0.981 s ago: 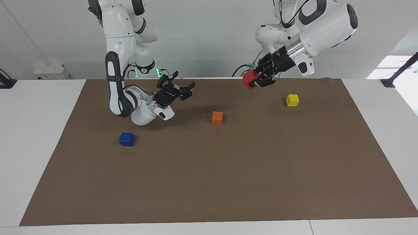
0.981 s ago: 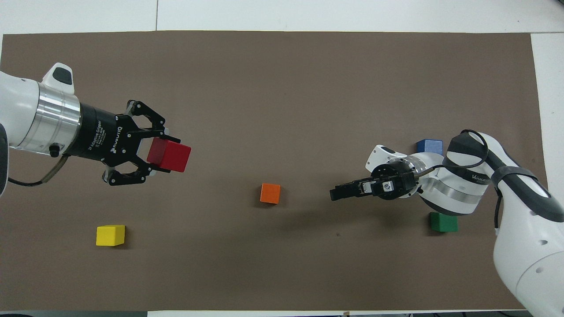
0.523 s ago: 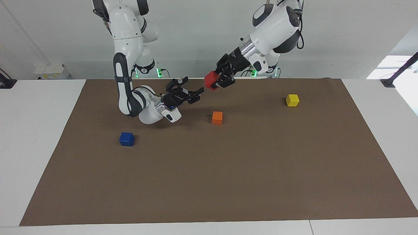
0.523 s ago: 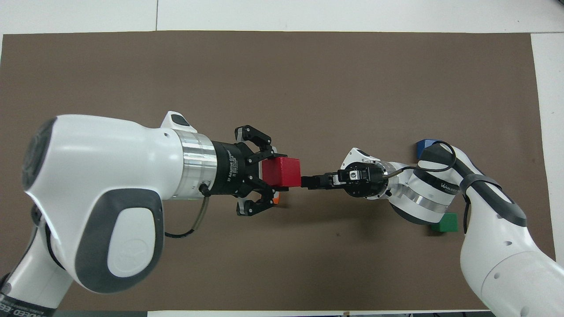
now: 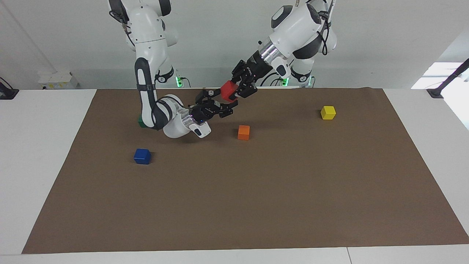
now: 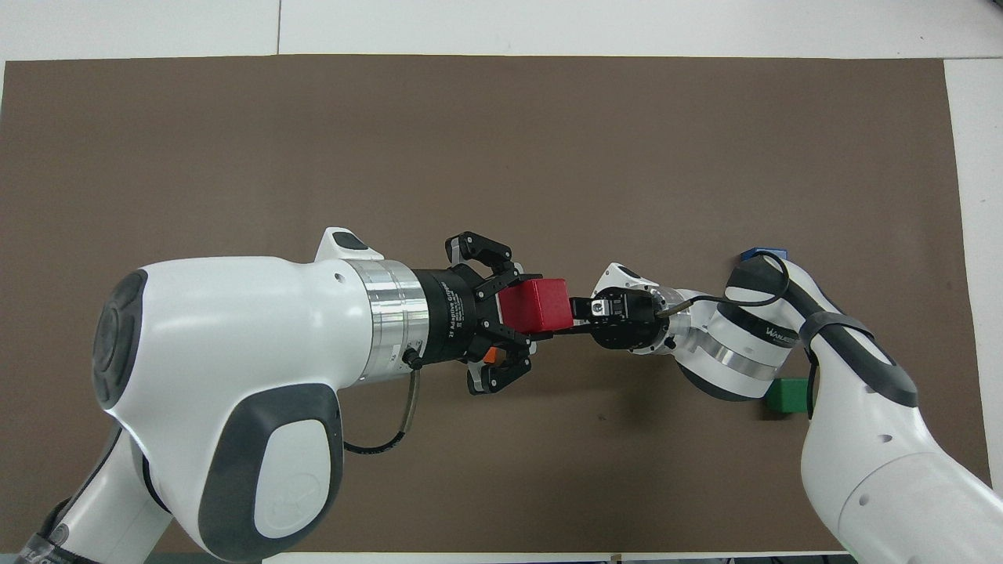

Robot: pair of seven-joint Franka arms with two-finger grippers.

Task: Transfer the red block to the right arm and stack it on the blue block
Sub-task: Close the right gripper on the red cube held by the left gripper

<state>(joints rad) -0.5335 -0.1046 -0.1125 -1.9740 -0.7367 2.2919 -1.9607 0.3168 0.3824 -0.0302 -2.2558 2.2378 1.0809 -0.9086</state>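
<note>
My left gripper [image 5: 235,91] [image 6: 523,307] is shut on the red block [image 5: 228,89] [image 6: 537,304] and holds it in the air above the mat, over the orange block. My right gripper [image 5: 225,99] [image 6: 570,318] is open and points at the red block, which sits at the mouth of its spread fingers. I cannot tell whether they touch it. The blue block [image 5: 142,156] [image 6: 755,254] rests on the mat toward the right arm's end, half hidden by the right arm in the overhead view.
An orange block [image 5: 243,132] [image 6: 490,356] lies under the two grippers. A green block [image 5: 140,120] [image 6: 785,394] sits by the right arm's elbow, nearer to the robots than the blue one. A yellow block [image 5: 328,112] stands toward the left arm's end. All rest on a brown mat [image 5: 256,201].
The left arm swung the red block from its own end to the middle. The right gripper, open throughout, advanced to meet it; the block now sits at its fingers.
</note>
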